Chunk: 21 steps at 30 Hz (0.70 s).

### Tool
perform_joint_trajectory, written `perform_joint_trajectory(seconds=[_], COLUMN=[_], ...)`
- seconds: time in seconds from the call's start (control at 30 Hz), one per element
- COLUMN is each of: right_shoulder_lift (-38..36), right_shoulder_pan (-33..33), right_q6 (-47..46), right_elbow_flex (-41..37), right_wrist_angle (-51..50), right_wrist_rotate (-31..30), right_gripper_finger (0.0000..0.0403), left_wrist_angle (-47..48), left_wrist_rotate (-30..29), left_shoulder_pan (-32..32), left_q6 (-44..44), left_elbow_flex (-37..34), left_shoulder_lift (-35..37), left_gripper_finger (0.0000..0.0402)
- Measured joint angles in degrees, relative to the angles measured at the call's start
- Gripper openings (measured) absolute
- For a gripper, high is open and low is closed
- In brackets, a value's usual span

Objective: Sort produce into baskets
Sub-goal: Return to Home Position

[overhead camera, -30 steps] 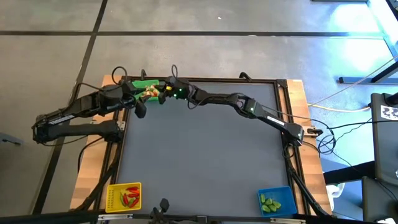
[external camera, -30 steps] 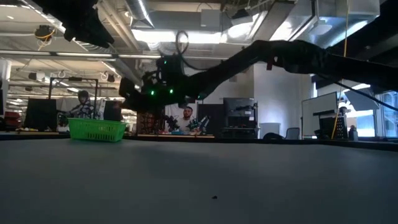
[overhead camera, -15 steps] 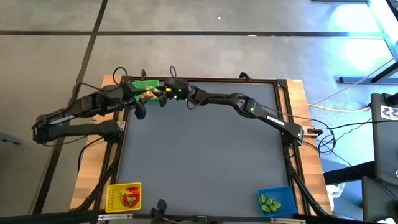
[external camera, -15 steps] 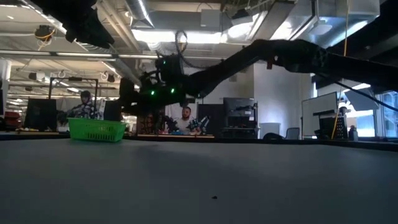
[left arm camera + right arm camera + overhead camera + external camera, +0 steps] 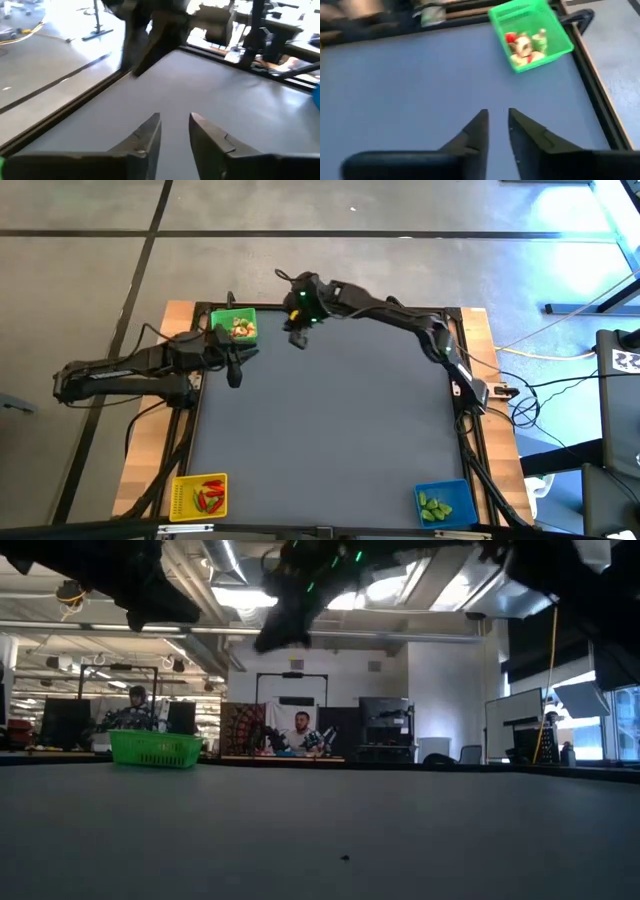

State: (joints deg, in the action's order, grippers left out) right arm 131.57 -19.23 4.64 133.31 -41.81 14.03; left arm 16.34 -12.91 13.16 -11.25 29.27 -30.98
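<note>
The green basket sits at the upper left edge of the table. The left gripper and right gripper hang near it, fingers a little apart, holding nothing. Wide grey room spreads below them.

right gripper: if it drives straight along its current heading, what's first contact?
Likely the grey mat: the right gripper, jaws slightly apart, aims down at open tabletop. The green basket lies off to one side of that line, not on it. Depth is hard to judge here.
</note>
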Motion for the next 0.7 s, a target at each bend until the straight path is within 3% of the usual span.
perform_joint_trajectory(seconds=[0.2, 0.37, 0.57, 0.7], right_shoulder_lift=[-7.57, -12.67, -24.70, -36.44], right_shoulder_pan=[3.10, 4.96, 6.97, 7.75], right_q6=[4.71, 4.59, 0.41, -4.11], right_elbow_flex=[-0.79, -8.65, -28.90, -47.14], right_wrist_angle=[-13.79, -15.81, -7.86, 5.44], right_wrist_rotate=[2.66, 3.12, 0.51, -1.82], right_gripper_finger=[0.0013, 0.0014, 0.0007, 0.0006], left_wrist_angle=[-6.74, -11.21, -18.78, -19.64], left_wrist_rotate=[0.07, 0.08, 0.05, 0.07], left_shoulder_pan=[-3.67, -6.31, -8.25, -9.02], left_q6=[1.54, 1.58, 1.39, 2.41], left_elbow_flex=[-3.88, -7.71, -12.92, -15.14], left_shoulder_lift=[0.04, 1.41, 4.54, 6.16], left_gripper_finger=[0.0046, 0.0015, 0.0002, 0.0006])
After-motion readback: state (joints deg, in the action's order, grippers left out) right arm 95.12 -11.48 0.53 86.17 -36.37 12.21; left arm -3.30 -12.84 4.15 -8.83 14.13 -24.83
